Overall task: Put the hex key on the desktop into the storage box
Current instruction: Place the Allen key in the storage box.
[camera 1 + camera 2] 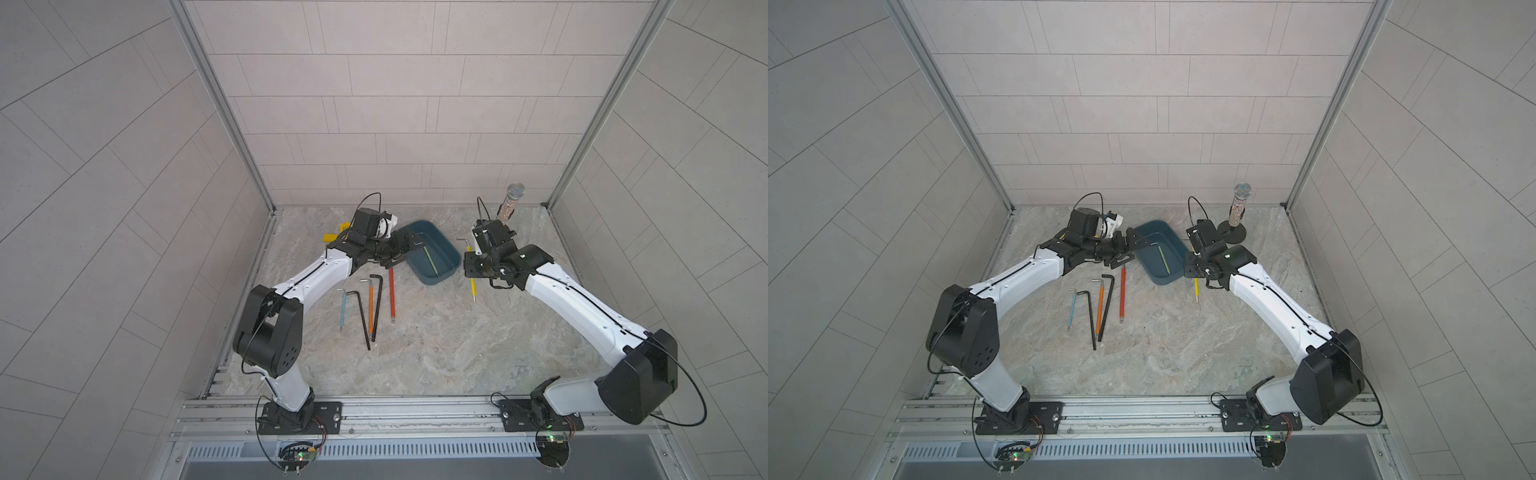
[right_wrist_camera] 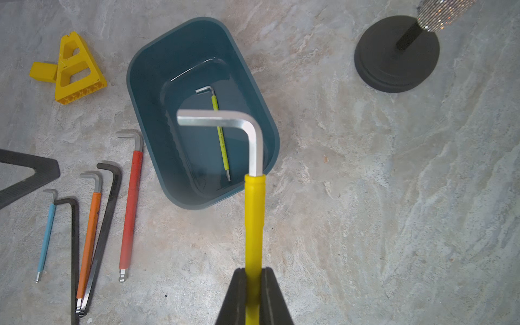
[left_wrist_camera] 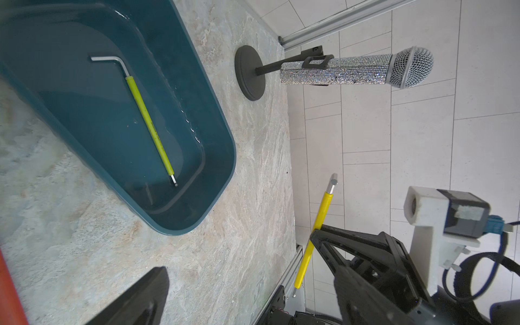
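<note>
**Right wrist view: yellow key up, box dead ahead**

Closed jaws on the right gripper [image 2: 253, 273] pinch the yellow-sleeved steel hex key [image 2: 254, 219] by its long shaft. It's clear of the grey marble-patterned table [image 2: 365, 197], just beside the shallow teal-blue plastic storage box [image 2: 140, 84], bent end aimed at the box.

This looks like the carry leg! One lime-green-sleeved hex key [image 2: 221, 135] lies inside the box. A red-sleeved hex key [image 2: 130, 208] and its neighbours lie on the table on the box's other side.

Next call: cross the near rim, line the shaft up with the box's long axis, lower, let go. The key looks nearly box-length, so a crooked drop could bridge the rim.

Watch the left gripper [image 1: 401, 251], jaws spread and empty, at the box's opposite rim. A glittery microphone [image 3: 337, 70] on its round stand sits off the box's far end. Over the box itself, open air.
</note>
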Robot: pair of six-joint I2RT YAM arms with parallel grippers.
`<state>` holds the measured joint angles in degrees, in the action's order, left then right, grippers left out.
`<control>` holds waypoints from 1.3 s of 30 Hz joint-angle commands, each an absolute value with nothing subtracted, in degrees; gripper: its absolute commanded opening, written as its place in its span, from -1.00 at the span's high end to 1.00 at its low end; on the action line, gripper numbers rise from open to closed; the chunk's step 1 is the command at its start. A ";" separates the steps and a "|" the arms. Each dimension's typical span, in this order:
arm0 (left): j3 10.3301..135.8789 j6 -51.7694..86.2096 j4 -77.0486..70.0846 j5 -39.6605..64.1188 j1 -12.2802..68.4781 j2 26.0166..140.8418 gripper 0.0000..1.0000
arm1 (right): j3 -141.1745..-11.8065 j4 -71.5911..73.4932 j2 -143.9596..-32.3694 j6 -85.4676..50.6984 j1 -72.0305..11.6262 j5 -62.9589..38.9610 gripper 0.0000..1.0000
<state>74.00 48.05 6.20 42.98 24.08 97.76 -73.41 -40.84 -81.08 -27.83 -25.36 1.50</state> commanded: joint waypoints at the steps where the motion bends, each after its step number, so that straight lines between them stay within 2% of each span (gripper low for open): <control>1: 74.12 49.30 3.11 42.86 22.32 99.31 -0.99 | -77.77 -40.84 -84.10 -25.37 -25.00 1.59 1.00; 14: 70.37 50.63 0.92 43.86 16.99 98.17 -0.98 | -91.19 -40.38 -99.14 -20.50 -24.50 -0.06 1.00; 29: 69.02 50.81 0.68 43.86 14.83 97.56 -0.98 | -110.01 -40.52 -120.94 -16.37 -24.08 -3.21 1.00; 39: 68.65 51.57 0.05 44.01 13.53 97.80 -0.98 | -116.72 -39.27 -130.72 -15.91 -24.08 -3.93 1.00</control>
